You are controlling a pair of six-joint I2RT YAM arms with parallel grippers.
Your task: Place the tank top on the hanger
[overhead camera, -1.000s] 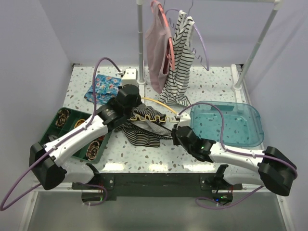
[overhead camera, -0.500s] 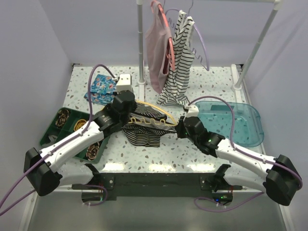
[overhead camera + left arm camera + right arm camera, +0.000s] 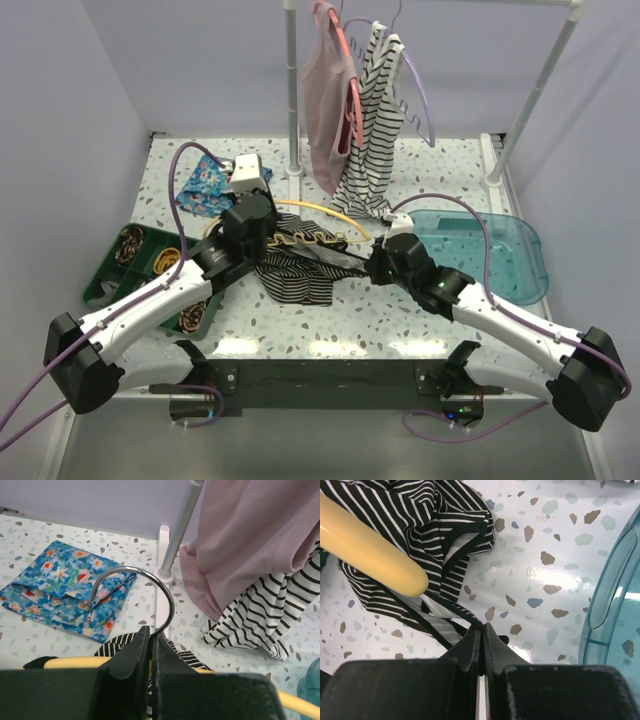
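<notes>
Now left hand [image 3: 151, 637] grips hanger [image 3: 370, 550], right hand [image 3: 481, 628] pinches tank top [image 3: 420, 510]; tray [image 3: 100, 283] holds perhaps bangles [image 3: 130, 245].

The left fingers [image 3: 131, 656] cover the middle of the hanger [image 3: 70, 663], and its hook stem vanishes between their tips. The tank top [image 3: 116, 647] barely peeks out beyond them. Beyond and left of the right fingers [image 3: 469, 642], the hanger's blurred bar runs out of view, and the tank top's pinched edge is hidden between them.
</notes>
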